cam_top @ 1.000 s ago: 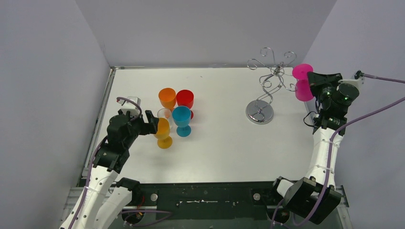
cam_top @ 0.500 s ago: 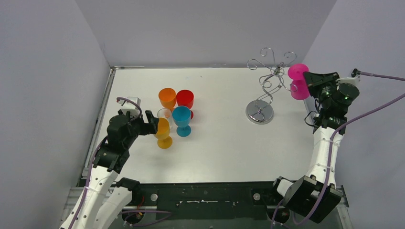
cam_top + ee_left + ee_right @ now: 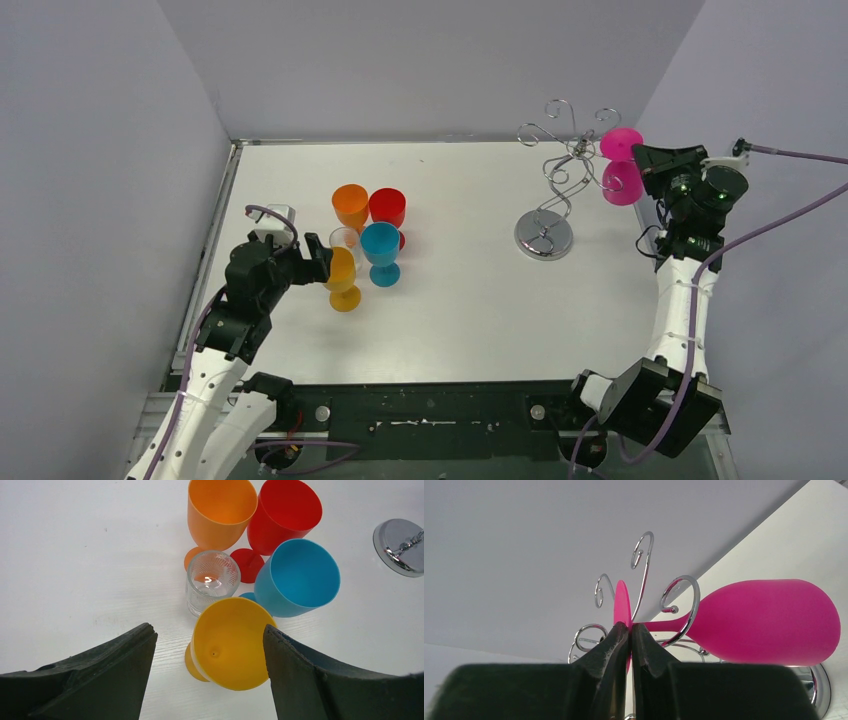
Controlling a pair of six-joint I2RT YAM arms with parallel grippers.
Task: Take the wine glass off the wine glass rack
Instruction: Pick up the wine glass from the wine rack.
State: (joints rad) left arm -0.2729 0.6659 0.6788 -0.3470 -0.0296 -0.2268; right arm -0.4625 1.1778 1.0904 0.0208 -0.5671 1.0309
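between the right fingers (image 3: 616,647), the wine glass (image 3: 769,622) foot sits half hidden.

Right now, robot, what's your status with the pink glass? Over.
Right tool shut on pink wine glass foot. Stem at wine glass rack hook, not clear yet. Left tool open near yellow glass.

Magenta wine glass (image 3: 769,622); silver rack (image 3: 545,235); orange cup (image 3: 221,510); red cup (image 3: 287,512); blue cup (image 3: 300,575); yellow cup (image 3: 230,645); clear tumbler (image 3: 210,582)

Overview high behind, looking down, wrist views close-in, all three share wine glass rack (image 3: 544,236)
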